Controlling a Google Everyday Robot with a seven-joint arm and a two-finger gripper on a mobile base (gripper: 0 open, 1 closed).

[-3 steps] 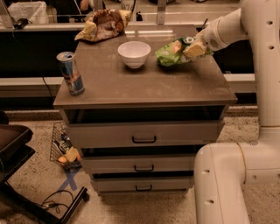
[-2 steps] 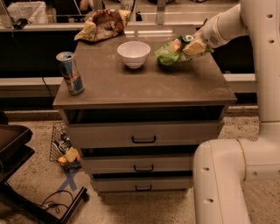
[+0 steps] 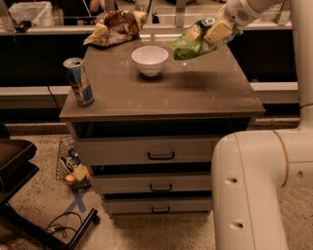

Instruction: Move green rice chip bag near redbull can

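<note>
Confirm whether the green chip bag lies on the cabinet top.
No: the gripper, at far right, holds the green rice chip bag above the cabinet top.

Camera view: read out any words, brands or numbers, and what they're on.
No text reads clearly.
The green rice chip bag, held by the hand above the back right of the cabinet top: white logo, too blurred.
The redbull can: print too blurred.
The brown snack bag: print too blurred.

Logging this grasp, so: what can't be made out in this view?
Camera view:
- Gripper, above the table, back right: its grip point is hidden behind the green rice chip bag it holds.
- Redbull can, front left: lettering too small.
- Arm: cut off by the top edge.
</note>
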